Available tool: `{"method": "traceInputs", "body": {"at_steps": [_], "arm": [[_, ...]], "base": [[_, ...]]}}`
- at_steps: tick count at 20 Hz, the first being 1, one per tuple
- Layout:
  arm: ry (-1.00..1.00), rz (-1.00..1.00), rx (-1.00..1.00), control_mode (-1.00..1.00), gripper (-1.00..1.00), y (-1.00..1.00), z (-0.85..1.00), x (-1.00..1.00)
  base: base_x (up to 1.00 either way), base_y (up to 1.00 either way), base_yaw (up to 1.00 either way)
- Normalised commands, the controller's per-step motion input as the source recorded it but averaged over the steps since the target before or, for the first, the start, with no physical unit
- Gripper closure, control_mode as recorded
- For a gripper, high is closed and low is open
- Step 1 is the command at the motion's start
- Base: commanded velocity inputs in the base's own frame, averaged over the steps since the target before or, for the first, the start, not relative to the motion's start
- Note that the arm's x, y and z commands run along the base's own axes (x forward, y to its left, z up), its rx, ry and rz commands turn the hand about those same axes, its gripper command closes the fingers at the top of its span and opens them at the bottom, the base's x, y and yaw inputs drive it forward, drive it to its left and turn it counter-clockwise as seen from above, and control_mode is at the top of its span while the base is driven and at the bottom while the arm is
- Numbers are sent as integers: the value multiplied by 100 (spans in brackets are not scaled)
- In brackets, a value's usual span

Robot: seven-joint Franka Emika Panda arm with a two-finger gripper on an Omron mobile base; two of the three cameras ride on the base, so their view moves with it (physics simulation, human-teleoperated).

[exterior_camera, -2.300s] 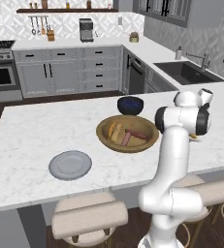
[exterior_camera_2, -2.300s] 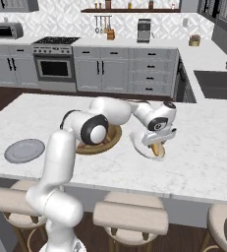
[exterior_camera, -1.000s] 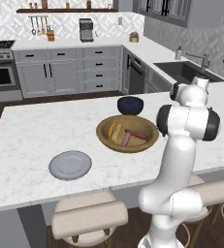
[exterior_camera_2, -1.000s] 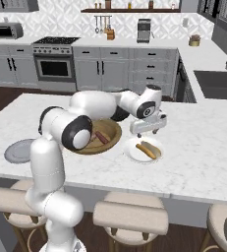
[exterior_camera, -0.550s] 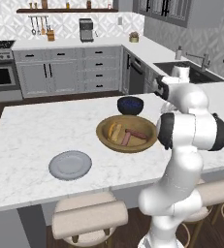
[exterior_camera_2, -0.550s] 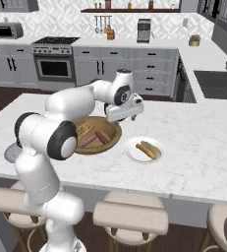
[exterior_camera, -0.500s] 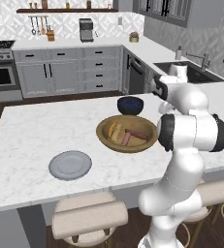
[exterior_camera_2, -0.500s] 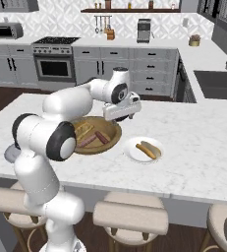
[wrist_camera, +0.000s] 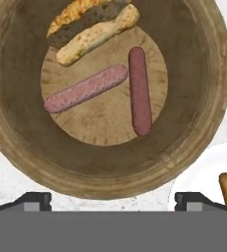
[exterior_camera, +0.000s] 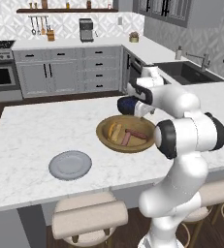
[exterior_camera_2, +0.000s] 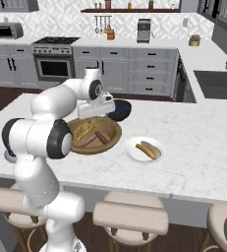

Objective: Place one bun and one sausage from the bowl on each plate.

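On the near surface (exterior_camera: pixel 26 131) the grey plate (exterior_camera: pixel 70 164) lies bare. The white plate (exterior_camera_2: pixel 143 149) has only its bun. Jaws spread, the gripper (exterior_camera: pixel 135 107) hovers over the bowl (wrist_camera: pixel 110 162); next, descend onto a sausage (wrist_camera: pixel 139 90).

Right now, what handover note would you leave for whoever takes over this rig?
Gripper: open, empty, above the wooden bowl.
Bowl holds one bun and two sausages.
White plate: bun and sausage already on it, done.
Grey plate: bare.
Left: move one bun and one sausage from the bowl onto the grey plate, and one sausage onto the white plate.
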Motion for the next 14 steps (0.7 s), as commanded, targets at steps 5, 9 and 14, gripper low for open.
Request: {"method": "traceInputs", "body": {"at_steps": [5, 9, 14], "arm": [[4, 0, 5, -100, -100, 62, -53, 13], [10, 0, -1, -100, -100, -11, -58, 7], [6, 2, -3, -100, -100, -13, -51, 30]], "base": [[0, 0, 0], [0, 0, 0], [0, 0, 0]]}}
